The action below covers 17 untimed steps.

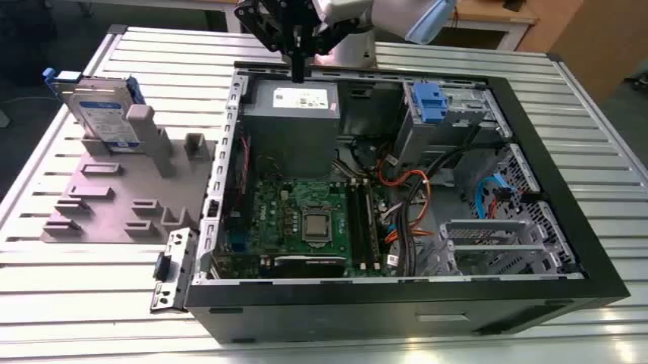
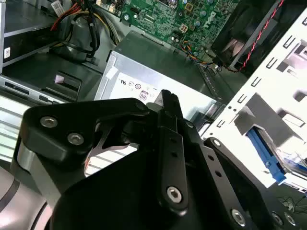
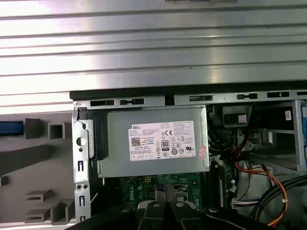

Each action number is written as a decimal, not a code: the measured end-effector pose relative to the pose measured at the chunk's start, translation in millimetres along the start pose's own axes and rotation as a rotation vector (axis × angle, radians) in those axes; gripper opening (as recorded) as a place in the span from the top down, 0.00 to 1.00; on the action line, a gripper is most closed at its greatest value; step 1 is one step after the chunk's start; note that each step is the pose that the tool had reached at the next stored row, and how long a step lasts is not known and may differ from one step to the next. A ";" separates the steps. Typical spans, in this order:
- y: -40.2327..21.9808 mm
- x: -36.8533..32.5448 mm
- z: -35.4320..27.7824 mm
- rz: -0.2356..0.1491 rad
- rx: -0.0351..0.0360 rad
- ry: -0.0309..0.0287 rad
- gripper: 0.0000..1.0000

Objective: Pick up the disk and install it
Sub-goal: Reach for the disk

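Slatted table (image 1: 582,114): one disk (image 1: 102,114) upright, well apart from gripper (image 1: 299,74); gripper points down above power supply (image 1: 294,117), jaws pressed together, empty.

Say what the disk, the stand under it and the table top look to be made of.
The disk: silvery metal body by its sheen, a paper-like label, blue rails that look plastic. The stand: matte grey, uniform and blocky, probably plastic, perhaps printed. The table top: ribbed bright metal, likely aluminium, going by the glare on its slats.

A ribbed aluminium table (image 1: 91,303) stands on dark floor (image 1: 26,76), wooden furniture (image 1: 582,34) beyond its far corner.
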<state>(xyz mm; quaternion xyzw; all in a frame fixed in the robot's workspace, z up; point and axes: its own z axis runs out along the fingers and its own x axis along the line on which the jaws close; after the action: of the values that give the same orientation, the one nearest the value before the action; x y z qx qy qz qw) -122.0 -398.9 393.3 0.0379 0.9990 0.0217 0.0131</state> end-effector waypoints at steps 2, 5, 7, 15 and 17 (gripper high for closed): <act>0.0 0.0 0.0 0.000 0.0000 0.0000 0.89; 0.0 0.0 0.0 0.000 0.0000 0.0000 0.89; 0.0 0.0 0.0 0.000 0.0000 0.0000 0.89; -0.3 3.3 -0.1 0.000 0.0000 0.0000 0.89; -0.4 5.4 -0.1 0.000 0.0000 0.0000 0.89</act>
<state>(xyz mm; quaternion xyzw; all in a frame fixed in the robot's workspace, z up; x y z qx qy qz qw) -127.3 -398.9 393.3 0.0379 0.9990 0.0217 0.0131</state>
